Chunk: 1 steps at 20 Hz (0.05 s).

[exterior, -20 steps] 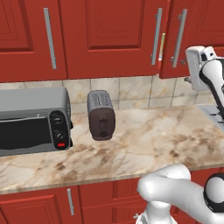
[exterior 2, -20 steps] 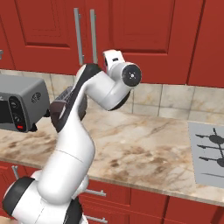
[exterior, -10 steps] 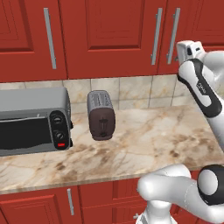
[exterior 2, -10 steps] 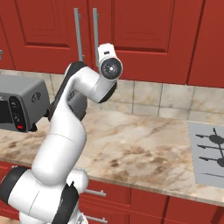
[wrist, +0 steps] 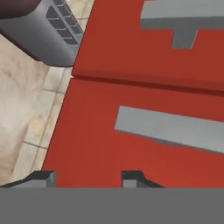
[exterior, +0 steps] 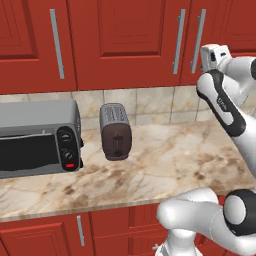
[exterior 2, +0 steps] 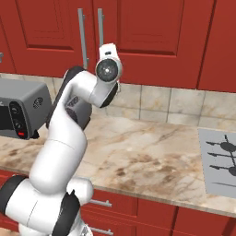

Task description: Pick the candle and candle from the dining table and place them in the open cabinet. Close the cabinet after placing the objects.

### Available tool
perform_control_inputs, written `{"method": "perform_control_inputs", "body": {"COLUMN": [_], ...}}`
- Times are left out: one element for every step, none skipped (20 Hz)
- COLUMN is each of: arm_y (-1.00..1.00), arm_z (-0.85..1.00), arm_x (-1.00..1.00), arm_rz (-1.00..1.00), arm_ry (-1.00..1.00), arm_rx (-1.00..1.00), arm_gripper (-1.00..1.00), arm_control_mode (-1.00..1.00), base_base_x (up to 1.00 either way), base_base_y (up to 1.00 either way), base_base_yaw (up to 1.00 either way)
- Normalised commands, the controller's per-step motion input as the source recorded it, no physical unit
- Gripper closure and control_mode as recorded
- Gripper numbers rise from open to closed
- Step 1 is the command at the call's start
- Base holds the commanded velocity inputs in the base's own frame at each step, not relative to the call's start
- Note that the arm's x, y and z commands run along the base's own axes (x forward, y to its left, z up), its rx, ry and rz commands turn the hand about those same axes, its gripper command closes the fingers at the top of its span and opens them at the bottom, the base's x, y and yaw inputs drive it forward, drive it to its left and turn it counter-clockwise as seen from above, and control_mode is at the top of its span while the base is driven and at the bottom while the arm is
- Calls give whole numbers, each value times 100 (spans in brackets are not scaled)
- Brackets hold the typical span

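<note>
The candles and the dining table are out of view. The red wall cabinet (exterior: 125, 45) has its panelled doors standing flush and shut. My hand (exterior: 214, 56) is raised right in front of the door pair with the two close grey bar handles (exterior: 179, 41), also seen from behind in the right base view (exterior 2: 109, 69). In the hand view my gripper (wrist: 87, 178) points at the red door face (wrist: 96, 144), just under one handle (wrist: 175, 129). Its fingertips (wrist: 43, 177) stand a little apart with nothing between them.
On the marbled counter (exterior: 165, 160) below stand a grey toaster oven (exterior: 35, 137) at the left and a dark toaster (exterior: 116, 131) beside it. A stove top (exterior 2: 221, 161) lies at the right. Low red cupboards (exterior: 50, 232) run under the counter's edge.
My hand has swung left and closer to the cabinet doors. A thin gap between the two doors has closed. The fingers have drawn nearer together.
</note>
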Motion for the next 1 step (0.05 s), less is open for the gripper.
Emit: {"method": "perform_control_inputs", "body": {"arm_y": [4], "arm_z": [-9], "arm_x": [18], "arm_rz": [-10], "arm_ry": [0], "arm_rx": [0], "arm_gripper": [-100], "arm_control_mode": [-100], "base_base_x": [0], "base_base_y": [0], "base_base_yaw": [0]}}
